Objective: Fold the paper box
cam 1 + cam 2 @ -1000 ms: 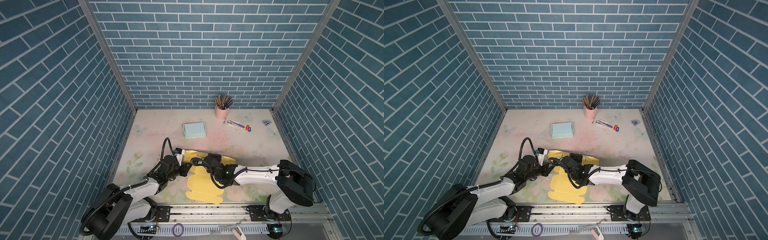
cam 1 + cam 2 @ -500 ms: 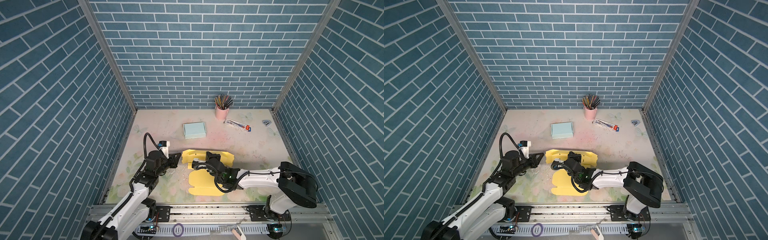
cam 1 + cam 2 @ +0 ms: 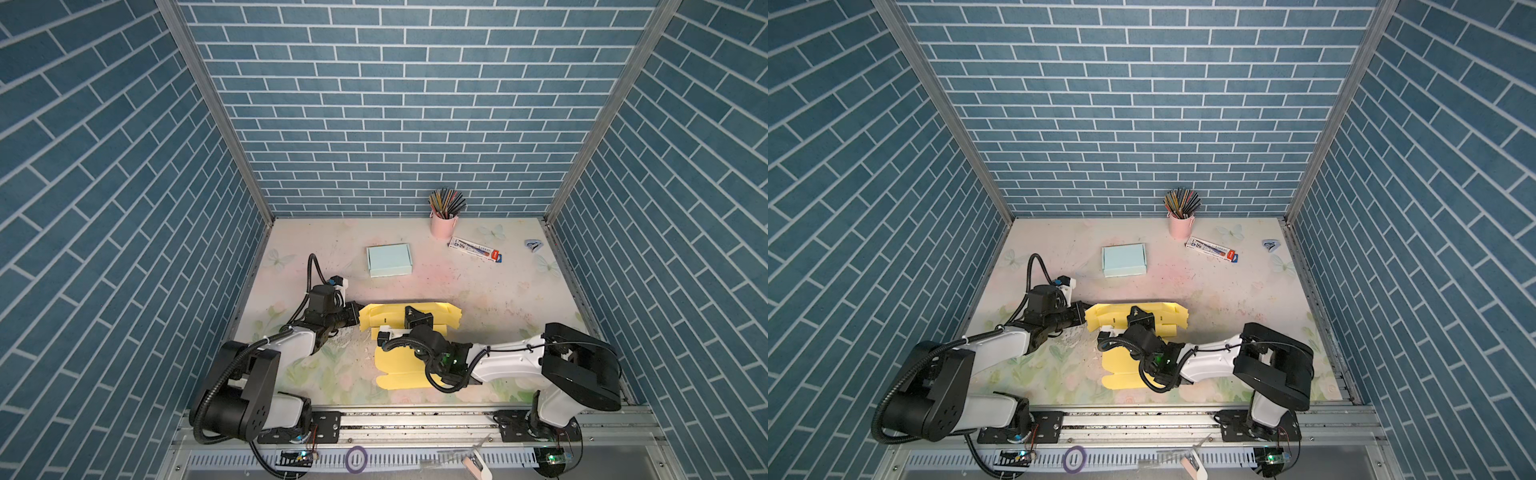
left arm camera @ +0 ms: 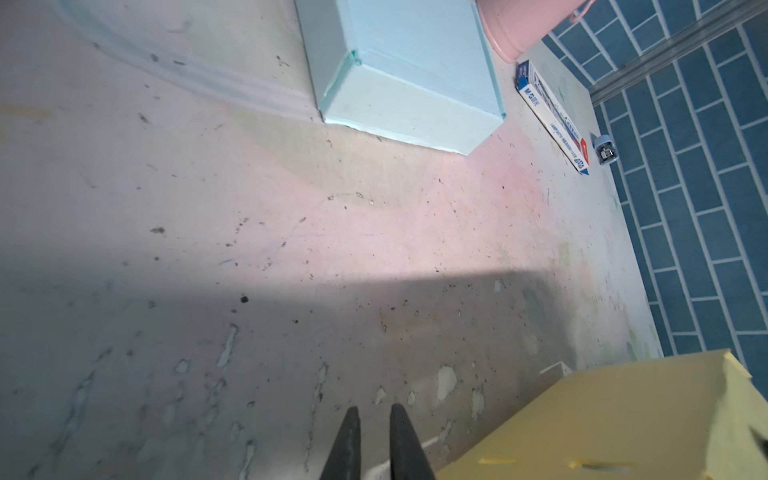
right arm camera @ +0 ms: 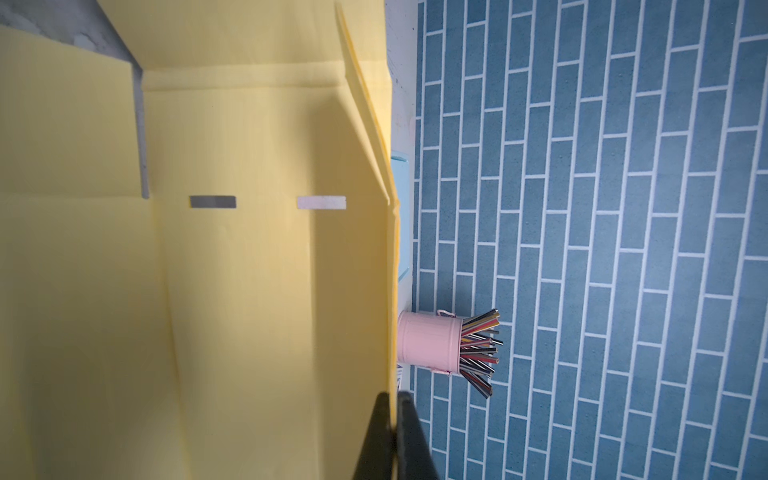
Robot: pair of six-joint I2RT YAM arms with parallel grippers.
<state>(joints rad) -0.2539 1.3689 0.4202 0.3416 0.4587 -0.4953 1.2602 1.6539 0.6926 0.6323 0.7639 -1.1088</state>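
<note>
1. Paper box (image 3: 397,368), a yellow sheet only part-formed, sits at 6 o'clock from the table (image 3: 457,291) centre. Its front panel lies flat and its rear panel stands up.
2. Right gripper (image 3: 415,316) comes in from 4 o'clock. It is pinched tight on the top edge of the raised rear panel.
3. Left gripper (image 3: 354,318) comes in from 8 o'clock, tip just beside the panel's 9 o'clock end. In the left wrist view its fingers (image 4: 347,440) stand slightly parted with nothing between them. Contact with the paper: can't tell.
4. Blue box (image 3: 389,259) at 11 o'clock, pink pencil cup (image 3: 444,226) at 1 o'clock, pen carton (image 3: 476,249) at 2 o'clock. All are well apart from the yellow sheet.
</note>
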